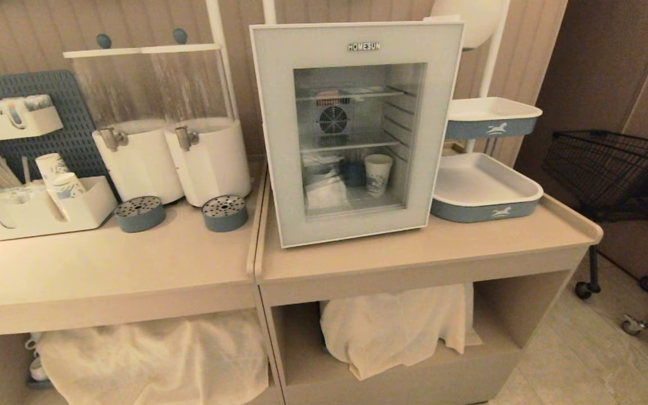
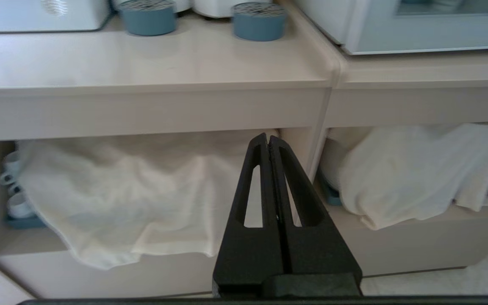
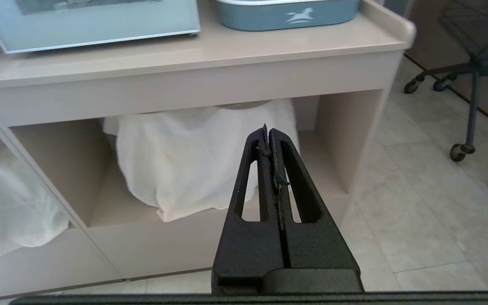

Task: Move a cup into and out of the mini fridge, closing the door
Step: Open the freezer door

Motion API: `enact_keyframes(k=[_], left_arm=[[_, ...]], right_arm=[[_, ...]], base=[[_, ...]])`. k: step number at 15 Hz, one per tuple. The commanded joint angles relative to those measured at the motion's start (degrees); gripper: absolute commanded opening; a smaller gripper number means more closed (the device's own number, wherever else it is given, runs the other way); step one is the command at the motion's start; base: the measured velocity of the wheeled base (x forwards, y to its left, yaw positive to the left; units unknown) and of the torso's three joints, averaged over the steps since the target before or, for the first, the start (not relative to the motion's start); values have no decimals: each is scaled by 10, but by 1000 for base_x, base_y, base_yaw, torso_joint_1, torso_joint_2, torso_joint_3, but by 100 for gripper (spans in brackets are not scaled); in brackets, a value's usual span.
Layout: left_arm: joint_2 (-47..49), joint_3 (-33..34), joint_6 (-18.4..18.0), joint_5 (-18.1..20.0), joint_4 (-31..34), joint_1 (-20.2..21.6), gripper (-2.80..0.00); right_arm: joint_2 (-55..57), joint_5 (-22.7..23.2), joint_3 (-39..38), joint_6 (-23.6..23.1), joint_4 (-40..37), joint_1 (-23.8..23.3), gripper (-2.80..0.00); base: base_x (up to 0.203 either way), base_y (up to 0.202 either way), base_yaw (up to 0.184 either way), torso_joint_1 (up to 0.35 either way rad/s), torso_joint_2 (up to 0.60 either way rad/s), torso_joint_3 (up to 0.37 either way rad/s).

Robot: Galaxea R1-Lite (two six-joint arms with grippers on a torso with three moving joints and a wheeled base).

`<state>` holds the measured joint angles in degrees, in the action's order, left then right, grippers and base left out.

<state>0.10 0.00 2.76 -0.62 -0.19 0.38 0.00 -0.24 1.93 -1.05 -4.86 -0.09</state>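
The white mini fridge (image 1: 364, 46) stands on the right-hand counter with its pale grey-blue door (image 1: 275, 157) shut. Behind the glass, a blue-printed paper cup (image 1: 378, 174) stands on the lower level beside a dark blue item. A squat white shape (image 1: 322, 165) to their left may be the cup; I cannot tell for sure. Neither arm shows in the head view. My left gripper (image 2: 268, 137) is shut and empty, low before the counter's under-shelf. My right gripper (image 3: 268, 131) is likewise shut and empty, below the fridge's front edge (image 3: 100, 25).
Two drink dispensers (image 1: 178, 152) with blue drip cups (image 1: 224, 212) stand left of the fridge, and an organiser with paper cups (image 1: 59, 180). Two white-and-blue trays (image 1: 484, 188) sit to its right. White cloths (image 1: 397, 326) cover the under-shelves. A black trolley (image 1: 616, 163) stands at right.
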Motion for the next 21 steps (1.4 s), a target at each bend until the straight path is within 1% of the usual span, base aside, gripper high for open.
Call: enact_keyframes(k=[1,9,21], left_arm=[[0,0,0,0,-1,1,-280],[0,0,0,0,-1,1,-280],[0,0,0,0,-1,1,-280]], right_arm=[[1,0,0,0,-1,1,-280],[1,-1,0,11,-1,1,-280],[1,-1,0,11,-1,0,-280]], base=[[0,123,11,2,2,-2],[0,11,1,0,1,0],[0,0,0,0,0,0]])
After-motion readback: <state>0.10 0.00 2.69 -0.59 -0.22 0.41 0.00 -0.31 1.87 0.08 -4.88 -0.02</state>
